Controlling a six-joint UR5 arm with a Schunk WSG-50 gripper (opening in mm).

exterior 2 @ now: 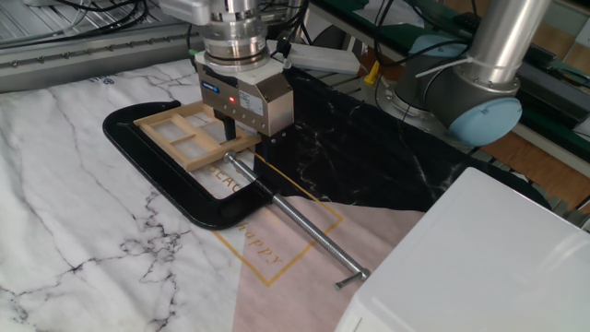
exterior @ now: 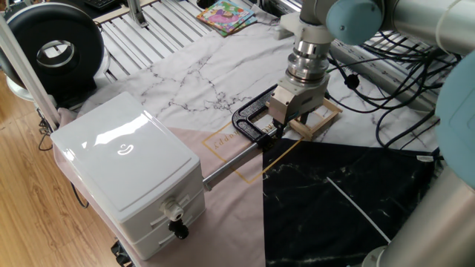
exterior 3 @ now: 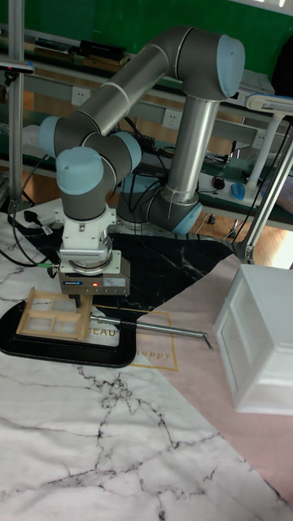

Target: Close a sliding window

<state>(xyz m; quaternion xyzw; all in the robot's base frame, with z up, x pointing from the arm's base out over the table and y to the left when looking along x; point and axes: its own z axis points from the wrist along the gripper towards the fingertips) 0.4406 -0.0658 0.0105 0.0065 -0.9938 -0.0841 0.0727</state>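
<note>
Half the black frame (exterior 2: 198, 210) is left uncovered at 5 o'clock; the sash (exterior 2: 189, 136) is met by the gripper (exterior 2: 241, 138), fingers' spread untellable.

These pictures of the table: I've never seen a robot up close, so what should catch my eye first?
First, the big grey arm with pale blue joint caps, bending down so its end effector sits at the light tan wooden sash inside the black rounded-rectangle frame on the marble-patterned cloth. A thin metal rod runs from the frame toward the white plastic box with drawers at the table's edge.
</note>
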